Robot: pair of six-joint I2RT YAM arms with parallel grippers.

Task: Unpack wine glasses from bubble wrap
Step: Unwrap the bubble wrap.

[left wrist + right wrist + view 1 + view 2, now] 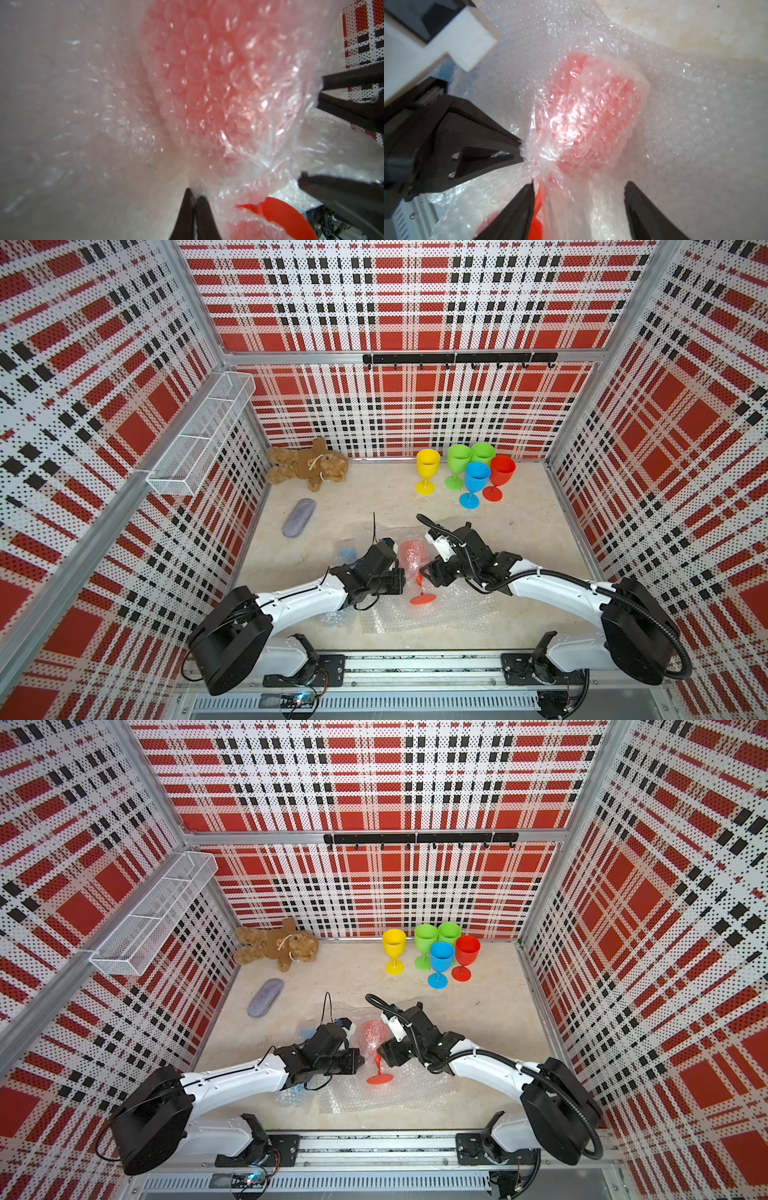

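Note:
A red wine glass [412, 552] lies mid-table, its bowl still inside bubble wrap [593, 116]. Its bare stem and round foot [423, 598] stick out toward the front. My left gripper [194, 194] is shut on a pinch of the bubble wrap at the bowl's base. My right gripper [579, 186] is open, its fingers on either side of the wrapped neck, with the red stem [538, 199] right by one finger. A blue wine glass [347, 551] in wrap lies under my left arm. Yellow [427, 466], green [458, 460] [482, 452], blue [476, 477] and red [502, 470] glasses stand unwrapped at the back right.
Loose bubble wrap sheets [415, 616] cover the front middle of the table. A grey oblong case [298, 517] and a teddy bear [307, 464] lie at the back left. A white wire basket [199, 435] hangs on the left wall, a black hook rail [457, 358] on the back wall.

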